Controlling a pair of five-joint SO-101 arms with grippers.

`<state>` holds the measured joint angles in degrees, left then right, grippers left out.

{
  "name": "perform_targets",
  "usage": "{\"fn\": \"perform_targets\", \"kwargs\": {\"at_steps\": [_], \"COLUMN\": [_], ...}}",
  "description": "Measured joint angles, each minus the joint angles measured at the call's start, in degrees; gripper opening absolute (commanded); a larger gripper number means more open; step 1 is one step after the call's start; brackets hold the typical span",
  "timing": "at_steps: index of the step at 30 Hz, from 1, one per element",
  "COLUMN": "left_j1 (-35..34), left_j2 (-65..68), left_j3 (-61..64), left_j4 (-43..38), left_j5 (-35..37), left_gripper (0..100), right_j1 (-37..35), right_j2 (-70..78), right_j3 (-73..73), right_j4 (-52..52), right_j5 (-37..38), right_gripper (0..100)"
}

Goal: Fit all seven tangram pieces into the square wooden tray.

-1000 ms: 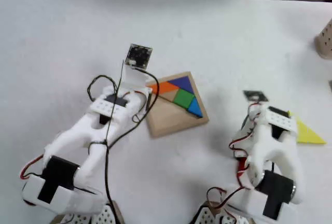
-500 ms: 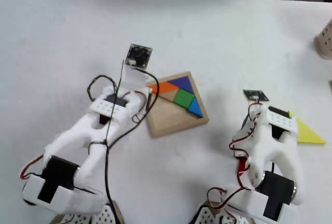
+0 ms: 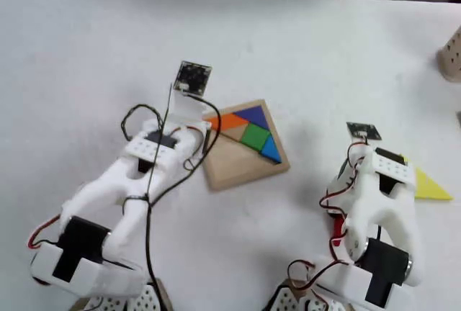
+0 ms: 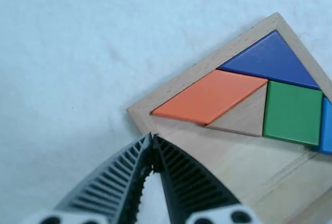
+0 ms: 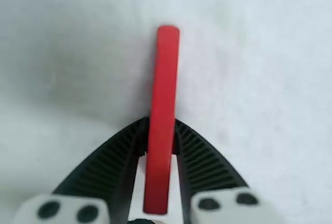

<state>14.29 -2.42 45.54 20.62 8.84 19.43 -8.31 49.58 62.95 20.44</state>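
Now, left claw [image 4: 152, 138]: closed, its ribbed fingers pressed tip to tip with nothing between them; the tips sit over the wooden rim near one corner of the tray.
Right claw [image 5: 161, 123]: closed on the red piece [image 5: 167, 79], which stands on edge between the fingers and sticks out well past the tips, above the white desk.
Tray [image 4: 140, 114]: square, wooden, flat on the desk directly ahead of the left claw; in the high view it lies between the two arms, much nearer the left arm [image 3: 144, 160].
Orange parallelogram [image 4: 210, 97]: in the tray, the piece closest to the left claw's tips.
Dark blue triangle [image 4: 270, 58]: in the tray beyond the orange parallelogram, along the far rim.
Green square [image 4: 292, 111]: in the tray, touching the dark blue triangle, with a small wood-coloured triangle piece between it and the orange parallelogram.
Light blue piece [image 4: 327, 125]: in the tray against the green square, on its side away from the left claw.
Tray floor: bare wood on the side nearest the left claw.
Yellow triangle [image 3: 431, 185]: flat on the desk [image 3: 324, 52], just beside the right arm [image 3: 374, 196] on the side away from the tray, partly under that arm's wrist.
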Motion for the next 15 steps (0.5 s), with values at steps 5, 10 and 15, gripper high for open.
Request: {"fn": "perform_targets", "kwargs": {"at_steps": [5,10,15], "left_j1": [-1.8,-6.7,-11.1], "left_j2": [0.0,-0.7,-1.8], "left_j3": [0.0,-1.2,-1.2], "left_j4": [0.0,0.0,0.0], "left_j5": [0.0,0.0,0.0], "left_gripper": [3,2,2], "right_j1": [-0.3,-2.0,-10.4], "right_j2": [-0.2,-3.4,-4.6], "right_j3": [-3.1,-11.5,-18.5], "right_j4": [4.0,13.9,17.1], "right_j5": [-0.1,-0.3,-6.0], "right_gripper": [1.7,1.7,1.7]}}
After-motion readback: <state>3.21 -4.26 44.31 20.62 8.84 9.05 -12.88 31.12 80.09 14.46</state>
